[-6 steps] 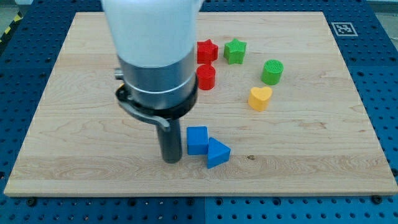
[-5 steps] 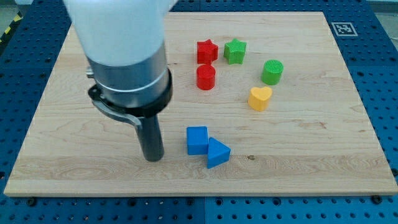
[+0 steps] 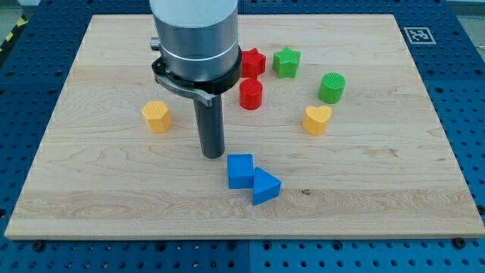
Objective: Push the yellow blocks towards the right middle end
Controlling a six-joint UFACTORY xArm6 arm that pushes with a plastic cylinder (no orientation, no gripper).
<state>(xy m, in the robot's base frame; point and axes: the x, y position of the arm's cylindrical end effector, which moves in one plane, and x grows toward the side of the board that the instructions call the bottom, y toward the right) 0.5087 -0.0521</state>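
A yellow hexagon block [image 3: 156, 116] lies on the wooden board's left half. A yellow heart block [image 3: 317, 119] lies right of centre. My tip [image 3: 211, 155] rests on the board between them, right of the yellow hexagon and a little below it, just above and left of the blue cube [image 3: 240, 171]. It touches no block.
A blue triangle [image 3: 265, 186] sits against the blue cube's lower right. A red cylinder [image 3: 251, 93] and red star [image 3: 253, 62] are beside the arm's right. A green star [image 3: 286, 62] and green cylinder [image 3: 331, 87] lie above the heart. A marker tag [image 3: 417, 35] sits top right.
The arm swung left, then back right and towards the view's top. The yellow hexagon, hidden behind the arm before, now shows. No block has moved.
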